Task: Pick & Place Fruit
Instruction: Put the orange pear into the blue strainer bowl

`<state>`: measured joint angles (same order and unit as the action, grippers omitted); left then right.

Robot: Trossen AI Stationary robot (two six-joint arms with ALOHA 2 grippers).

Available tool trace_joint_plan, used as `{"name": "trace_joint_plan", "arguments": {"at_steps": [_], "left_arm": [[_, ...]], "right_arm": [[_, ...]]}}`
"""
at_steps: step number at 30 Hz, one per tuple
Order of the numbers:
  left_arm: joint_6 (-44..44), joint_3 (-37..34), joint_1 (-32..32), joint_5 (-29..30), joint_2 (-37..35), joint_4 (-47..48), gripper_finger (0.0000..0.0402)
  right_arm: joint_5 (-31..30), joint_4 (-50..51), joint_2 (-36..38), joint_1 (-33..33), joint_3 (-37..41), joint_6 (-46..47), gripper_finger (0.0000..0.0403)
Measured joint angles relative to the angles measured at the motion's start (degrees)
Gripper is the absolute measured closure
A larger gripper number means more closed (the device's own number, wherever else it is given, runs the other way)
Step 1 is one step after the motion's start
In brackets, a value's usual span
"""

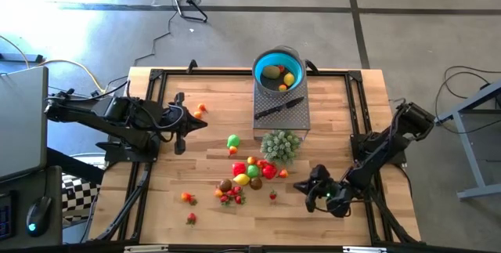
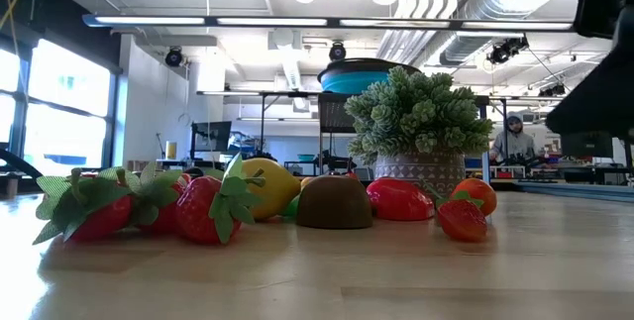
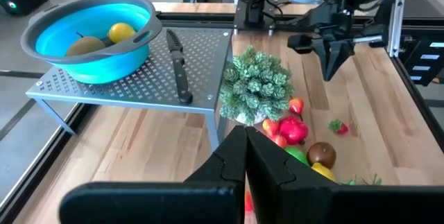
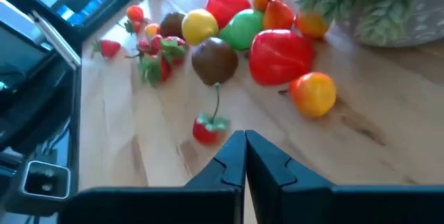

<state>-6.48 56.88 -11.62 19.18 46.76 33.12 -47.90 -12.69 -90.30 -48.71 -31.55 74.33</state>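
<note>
- Fruit (image 1: 252, 173) lies mostly in a loose heap on the wooden table (image 1: 329, 104), red, yellow, green and brown pieces bunched together, just ahead of the right gripper's closed jaws.
- Nearest those jaws in the right wrist view is a small red berry (image 4: 206, 130) with a green stem; a little farther off sit a brown fruit (image 4: 214, 60), a large red fruit (image 4: 279, 56) and an orange-yellow one (image 4: 313, 93).
- A green fruit (image 1: 233, 140) rests at the heap's edge, between the heap and the left gripper.
- Strays lie apart from the heap: two orange pieces (image 1: 201, 109) close beside the left gripper, and two small red ones (image 1: 188, 198) (image 1: 191, 218) well away from both grippers.
- Four more pieces already lie inside the blue bowl (image 1: 264, 59), far from either pair of jaws.
- Right gripper (image 1: 308, 188) hovers low near the heap, its fingers pressed shut on nothing.
- Left gripper (image 1: 197, 123) hangs over the table to the heap's other side, fingers also closed and empty; the left wrist view looks past them toward the heap.
- Pale green bushy plant (image 1: 281, 145) stands touching the heap, on the side away from the right gripper's jaws.
- Beyond it a perforated metal rack (image 1: 301, 118) carries the bowl and a black-handled knife (image 1: 278, 109).
- Low view shows strawberries (image 2: 203, 208) in front, and a person (image 2: 513, 140) in the room behind.
</note>
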Motion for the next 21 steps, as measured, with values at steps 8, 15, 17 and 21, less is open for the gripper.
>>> {"name": "trace_joint_plan", "arguments": {"at_steps": [8,15,17,21], "left_arm": [[0.1,0.0,0.0,0.0,0.0,0.0,0.0401],[-0.2,0.0,0.0,0.0,0.0,0.0,0.0401],[-0.2,0.0,0.0,0.0,0.0,0.0,0.0401],[-0.2,0.0,0.0,0.0,0.0,0.0,0.0401]], "right_arm": [[6.8,0.1,0.0,3.3,0.5,-8.6,0.0397],[13.9,0.4,0.0,7.6,0.5,-19.3,0.0330],[13.7,0.4,0.0,8.5,0.5,-22.4,0.0298],[13.5,0.5,0.0,10.0,0.5,-26.2,0.0229]]}}
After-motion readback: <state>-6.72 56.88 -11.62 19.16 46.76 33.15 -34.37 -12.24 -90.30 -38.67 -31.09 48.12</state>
